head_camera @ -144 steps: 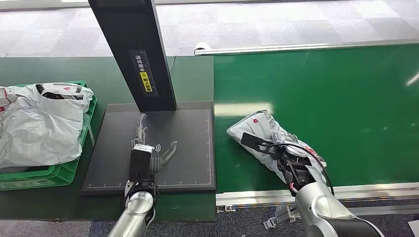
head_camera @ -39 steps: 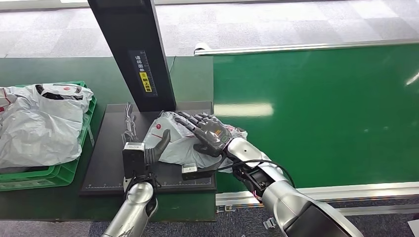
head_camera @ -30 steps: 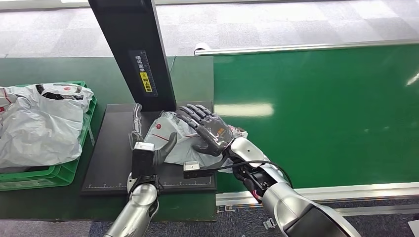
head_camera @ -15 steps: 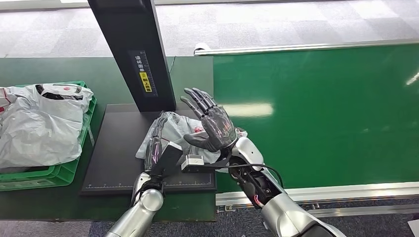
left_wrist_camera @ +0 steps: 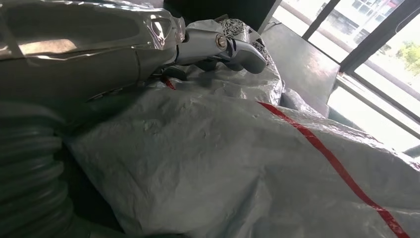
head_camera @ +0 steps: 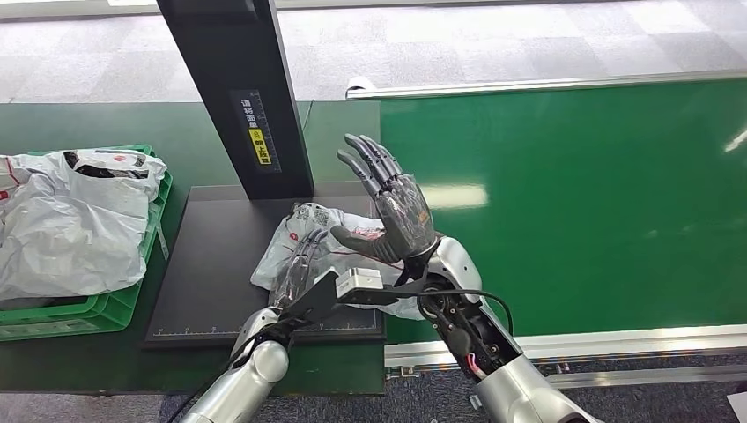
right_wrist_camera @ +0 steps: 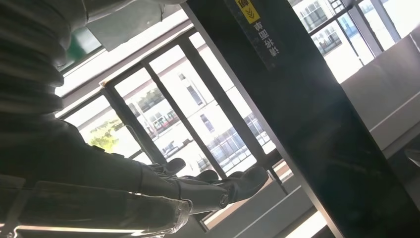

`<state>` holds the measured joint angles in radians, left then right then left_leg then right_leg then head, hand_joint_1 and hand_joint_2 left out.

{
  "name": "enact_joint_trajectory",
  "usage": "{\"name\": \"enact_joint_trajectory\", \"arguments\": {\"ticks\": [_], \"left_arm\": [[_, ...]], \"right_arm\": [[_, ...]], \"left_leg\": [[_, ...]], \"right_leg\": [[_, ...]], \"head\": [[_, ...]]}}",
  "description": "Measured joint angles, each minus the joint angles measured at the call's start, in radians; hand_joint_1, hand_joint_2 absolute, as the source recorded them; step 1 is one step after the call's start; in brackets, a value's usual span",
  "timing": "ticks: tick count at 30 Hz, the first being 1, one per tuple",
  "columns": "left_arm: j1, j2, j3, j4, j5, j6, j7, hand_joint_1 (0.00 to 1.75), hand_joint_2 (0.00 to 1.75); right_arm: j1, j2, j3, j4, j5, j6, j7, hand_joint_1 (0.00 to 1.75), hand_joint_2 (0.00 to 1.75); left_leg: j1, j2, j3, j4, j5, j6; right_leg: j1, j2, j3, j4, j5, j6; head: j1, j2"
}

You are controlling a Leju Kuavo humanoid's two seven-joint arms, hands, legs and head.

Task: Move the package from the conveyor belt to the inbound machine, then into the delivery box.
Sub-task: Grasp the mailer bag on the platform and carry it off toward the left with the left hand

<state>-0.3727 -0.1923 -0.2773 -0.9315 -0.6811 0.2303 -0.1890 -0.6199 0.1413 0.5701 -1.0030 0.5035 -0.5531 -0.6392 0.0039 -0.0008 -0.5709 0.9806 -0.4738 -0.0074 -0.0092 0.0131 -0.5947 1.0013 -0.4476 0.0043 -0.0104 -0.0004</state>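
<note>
1. The green plastic crate (head_camera: pixel 106 308) at 9 o'clock from the black scanning platform (head_camera: pixel 211 264) is heaped with white plastic mail bags (head_camera: pixel 70 220).
2. The white crinkled plastic package with a red stripe (head_camera: pixel 304 242) lies on the platform's right half, at the foot of the black upright column (head_camera: pixel 238 88), its right edge by the green conveyor belt (head_camera: pixel 564 194).
3. Against the view 0.5 s ago, the right hand (head_camera: pixel 392 211) has risen higher off the package, and the left hand (head_camera: pixel 295 269) has slid further over it.
4. The right hand is spread and holds nothing, palm raised above the package at its 2 o'clock.
5. The left hand rests flat on the package, fingers (left_wrist_camera: pixel 223 44) extended over its top.
</note>
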Motion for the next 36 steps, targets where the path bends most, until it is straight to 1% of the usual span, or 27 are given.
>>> {"name": "enact_joint_trajectory", "arguments": {"ticks": [6, 7, 8, 10, 11, 12, 17, 21, 23, 28, 33, 36], "left_arm": [[-0.002, 0.001, -0.002, 0.005, -0.01, -0.012, 0.006, 0.0, 1.75], [-0.003, 0.001, -0.003, 0.007, -0.017, -0.02, 0.008, 0.07, 1.75], [-0.004, 0.002, -0.005, 0.009, -0.024, -0.029, 0.011, 0.41, 1.75], [-0.008, 0.002, -0.01, 0.015, -0.037, -0.049, 0.011, 1.16, 1.75], [-0.009, 0.002, -0.012, 0.017, -0.044, -0.056, 0.01, 1.47, 1.75], [-0.01, 0.002, -0.013, 0.018, -0.05, -0.061, 0.009, 1.52, 1.75], [-0.019, 0.0, -0.013, 0.021, -0.074, -0.079, -0.016, 1.56, 1.75], [-0.027, -0.006, -0.013, 0.021, -0.072, -0.099, -0.046, 1.67, 1.75], [-0.028, -0.009, -0.012, 0.021, -0.066, -0.096, -0.058, 1.68, 1.75], [-0.027, -0.015, -0.004, 0.018, -0.032, -0.06, -0.088, 1.64, 1.75], [-0.018, -0.018, 0.011, 0.008, 0.001, -0.028, -0.111, 1.74, 1.75], [-0.007, -0.02, 0.032, -0.007, 0.056, 0.017, -0.162, 1.75, 1.75]], "right_arm": [[0.005, -0.005, -0.009, -0.031, -0.001, 0.005, 0.002, 0.0, 1.75], [0.006, -0.006, -0.012, -0.035, -0.002, 0.007, 0.002, 0.0, 1.75], [0.008, -0.007, -0.016, -0.041, -0.003, 0.009, 0.004, 0.0, 1.75], [0.013, -0.01, -0.026, -0.057, -0.005, 0.014, 0.009, 0.0, 1.75], [0.017, -0.012, -0.032, -0.066, -0.004, 0.018, 0.013, 0.0, 1.75], [0.021, -0.014, -0.038, -0.074, -0.002, 0.021, 0.016, 0.0, 1.75], [0.042, -0.021, -0.071, -0.101, 0.031, 0.038, 0.025, 0.0, 1.75], [0.053, -0.022, -0.093, -0.114, 0.054, 0.046, 0.039, 0.0, 1.75], [0.059, -0.024, -0.102, -0.118, 0.063, 0.054, 0.05, 0.0, 1.75], [0.07, -0.028, -0.134, -0.12, 0.063, 0.107, 0.093, 0.0, 1.75], [0.073, -0.032, -0.168, -0.115, 0.035, 0.163, 0.108, 0.0, 1.75], [0.073, -0.034, -0.179, -0.109, 0.034, 0.176, 0.107, 0.0, 1.75]], "left_leg": [[0.0, 0.0, 0.001, 0.0, 0.0, 0.0], [0.0, 0.0, 0.001, 0.0, 0.0, 0.0], [0.0, -0.001, 0.001, 0.0, 0.0, 0.0], [0.0, -0.002, 0.001, 0.0, 0.0, 0.0], [0.0, -0.002, 0.001, 0.0, 0.0, 0.0], [0.0, -0.002, 0.001, 0.0, 0.0, 0.0], [0.0, -0.004, 0.003, 0.0, 0.0, 0.0], [0.0, -0.004, 0.003, 0.0, 0.0, 0.0], [0.0, -0.004, 0.003, 0.0, 0.0, 0.0], [0.0, -0.004, 0.003, 0.0, 0.0, 0.0], [0.0, -0.003, 0.003, 0.0, 0.0, 0.0], [0.0, -0.003, 0.003, 0.0, 0.0, 0.0]], "right_leg": [[0.0, 0.0, 0.001, 0.0, 0.0, 0.0], [0.0, 0.0, 0.001, 0.0, 0.0, 0.0], [0.0, 0.0, 0.001, 0.0, 0.0, 0.0], [0.0, -0.001, 0.002, 0.0, 0.0, 0.0], [0.0, -0.001, 0.002, 0.0, 0.0, 0.0], [0.0, -0.001, 0.002, 0.0, 0.0, 0.0], [0.0, -0.001, 0.004, 0.0, 0.0, 0.0], [0.0, -0.001, 0.004, 0.0, 0.0, 0.0], [0.0, -0.001, 0.004, 0.0, 0.0, 0.0], [0.0, -0.001, 0.004, 0.0, 0.0, 0.0], [0.0, -0.001, 0.004, 0.0, 0.0, 0.0], [0.0, -0.001, 0.003, 0.0, 0.0, 0.0]], "head": [[0.0, 0.0], [0.0, 0.0], [0.0, 0.0], [0.0, 0.0], [0.0, 0.0], [0.0, 0.0], [0.0, 0.0], [0.0, 0.0], [0.0, 0.0], [0.0, 0.0], [0.0, 0.0], [0.0, 0.0]]}}
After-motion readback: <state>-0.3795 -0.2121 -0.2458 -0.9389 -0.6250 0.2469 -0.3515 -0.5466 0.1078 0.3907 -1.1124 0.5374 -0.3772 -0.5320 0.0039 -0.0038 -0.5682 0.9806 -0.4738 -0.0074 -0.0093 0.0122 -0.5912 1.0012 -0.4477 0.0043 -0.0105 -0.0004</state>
